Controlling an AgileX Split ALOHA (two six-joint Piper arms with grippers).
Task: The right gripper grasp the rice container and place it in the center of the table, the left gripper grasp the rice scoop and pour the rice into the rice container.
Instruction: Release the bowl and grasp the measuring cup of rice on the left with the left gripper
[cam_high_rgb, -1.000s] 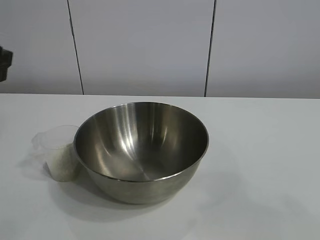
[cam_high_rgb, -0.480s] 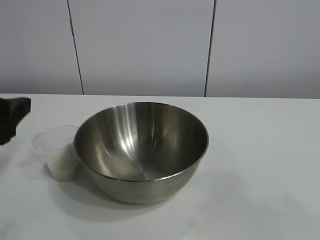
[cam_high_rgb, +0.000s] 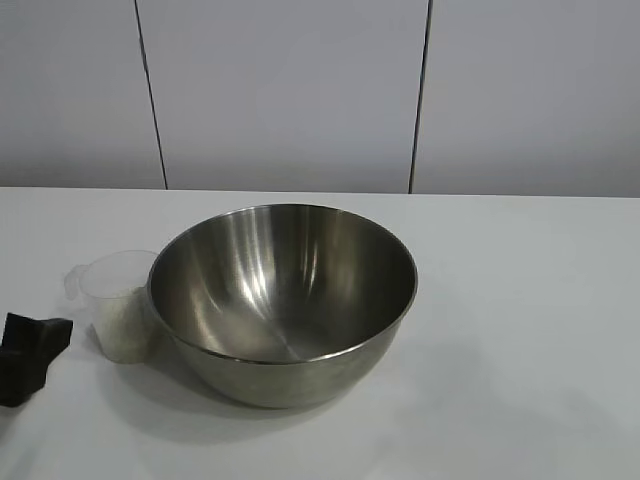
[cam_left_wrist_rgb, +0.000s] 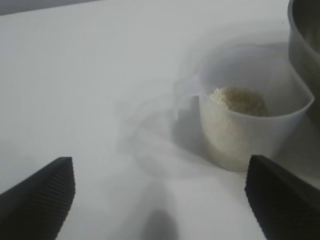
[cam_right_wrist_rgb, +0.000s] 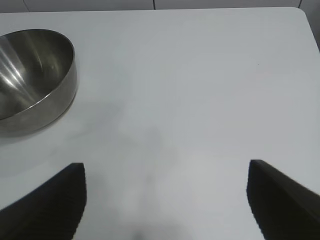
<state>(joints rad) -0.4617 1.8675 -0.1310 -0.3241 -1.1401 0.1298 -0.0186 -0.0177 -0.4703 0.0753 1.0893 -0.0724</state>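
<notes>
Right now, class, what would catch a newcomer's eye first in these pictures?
The big shiny rice container dominates the middle of the white table, empty inside. Close beside it, on the exterior view's left, stands the small clear rice scoop with white rice in it. The left gripper, fingers spread wide, faces the scoop without touching it.

Bright, even overhead light; soft shadows under the rice container (cam_high_rgb: 285, 300), whose steel shows glare streaks.

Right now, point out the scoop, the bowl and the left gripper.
scoop (cam_left_wrist_rgb: 252, 135), left wrist view, clear side wall.
bowl (cam_high_rgb: 285, 285), exterior view, inner wall.
left gripper (cam_left_wrist_rgb: 160, 197), left wrist view, midway between open fingertips.
</notes>
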